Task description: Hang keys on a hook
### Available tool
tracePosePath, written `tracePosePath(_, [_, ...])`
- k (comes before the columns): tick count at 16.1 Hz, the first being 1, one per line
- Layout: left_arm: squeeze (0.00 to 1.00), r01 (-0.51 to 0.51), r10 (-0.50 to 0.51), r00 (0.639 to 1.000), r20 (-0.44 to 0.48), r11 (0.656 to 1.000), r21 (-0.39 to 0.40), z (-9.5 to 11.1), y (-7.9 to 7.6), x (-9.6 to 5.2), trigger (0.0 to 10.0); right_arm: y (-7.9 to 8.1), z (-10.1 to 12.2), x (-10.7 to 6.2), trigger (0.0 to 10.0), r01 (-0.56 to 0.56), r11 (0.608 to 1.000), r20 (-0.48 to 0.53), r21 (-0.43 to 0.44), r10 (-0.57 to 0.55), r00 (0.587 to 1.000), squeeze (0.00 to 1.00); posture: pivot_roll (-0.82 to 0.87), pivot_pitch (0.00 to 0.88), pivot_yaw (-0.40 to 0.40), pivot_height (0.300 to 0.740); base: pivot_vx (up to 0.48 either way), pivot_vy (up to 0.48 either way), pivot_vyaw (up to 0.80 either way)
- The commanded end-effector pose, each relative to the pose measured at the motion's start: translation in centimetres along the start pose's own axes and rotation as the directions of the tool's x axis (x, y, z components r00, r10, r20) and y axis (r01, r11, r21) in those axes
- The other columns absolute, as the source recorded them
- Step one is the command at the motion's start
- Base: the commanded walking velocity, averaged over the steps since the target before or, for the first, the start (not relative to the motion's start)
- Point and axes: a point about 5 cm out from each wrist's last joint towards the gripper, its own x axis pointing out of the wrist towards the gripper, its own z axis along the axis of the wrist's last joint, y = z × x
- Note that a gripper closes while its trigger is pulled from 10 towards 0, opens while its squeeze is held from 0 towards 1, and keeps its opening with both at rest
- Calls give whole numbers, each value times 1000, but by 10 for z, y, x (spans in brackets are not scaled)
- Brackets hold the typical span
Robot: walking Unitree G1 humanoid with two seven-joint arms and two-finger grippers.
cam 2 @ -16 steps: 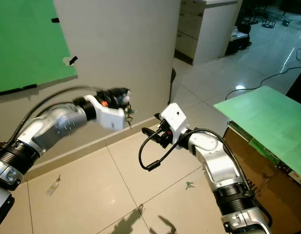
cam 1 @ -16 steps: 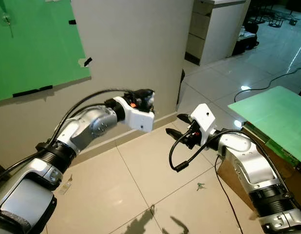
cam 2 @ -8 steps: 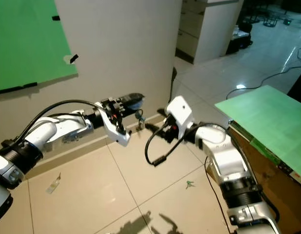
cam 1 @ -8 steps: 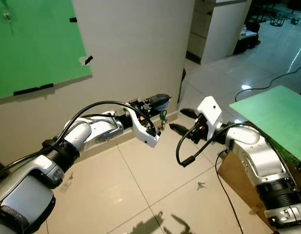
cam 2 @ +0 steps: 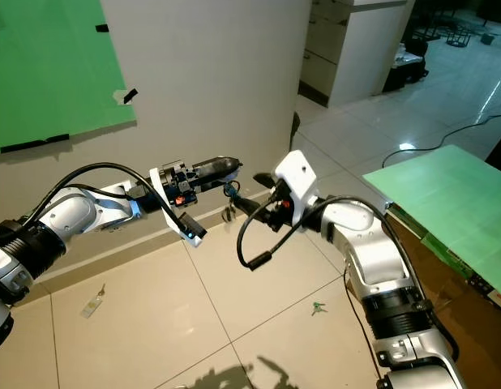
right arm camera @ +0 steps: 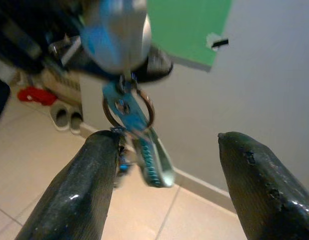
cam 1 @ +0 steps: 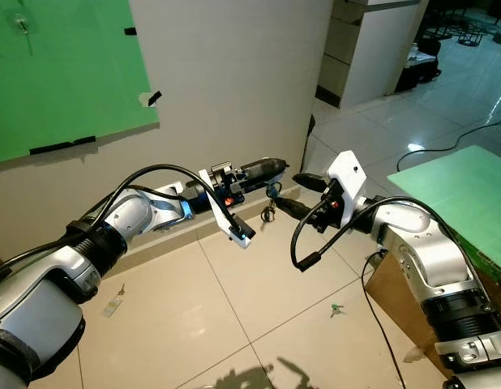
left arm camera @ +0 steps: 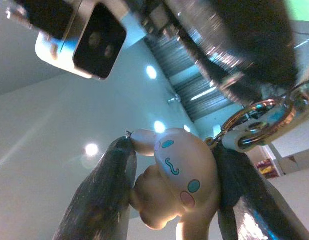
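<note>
Metal keys dangling from my left fingers, pinching charm; right fingers spread, closing in for handover.

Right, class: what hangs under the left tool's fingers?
Under the left tool hang the keys on a metal ring, just beyond the right tool's open fingers. Its fingers grip a cartoon charm, hiding the charm's back.
</note>
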Motion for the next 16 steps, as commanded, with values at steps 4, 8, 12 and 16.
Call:
tracePosePath(4, [0, -61, 60, 997, 51, 997, 37, -1, 2, 1, 10000, -2, 19, -10, 10000, -69, 998, 57, 13, 68, 996, 0, 67, 0, 15, 740, 0, 0, 0])
tracePosePath(8, [0, -72, 69, 995, 72, 997, 40, 3, -1, 1, 10000, 6, 15, -15, 10000, -160, 987, 16, 23, 160, 987, 0, 66, 0, 12, 740, 0, 0, 0])
tracePosePath(12, [0, -97, 91, 991, 99, 994, 54, 5, -1, 1, 10000, 6, 7, -16, 10000, -202, 979, -30, 26, 203, 979, 0, 67, 0, 11, 740, 0, 0, 0])
tracePosePath(16, [0, -108, 100, 989, 110, 992, 68, 5, 0, 0, 10000, 4, 2, -13, 2627, -197, 980, -40, 35, 198, 979, 0, 68, 0, 9, 740, 0, 0, 0])
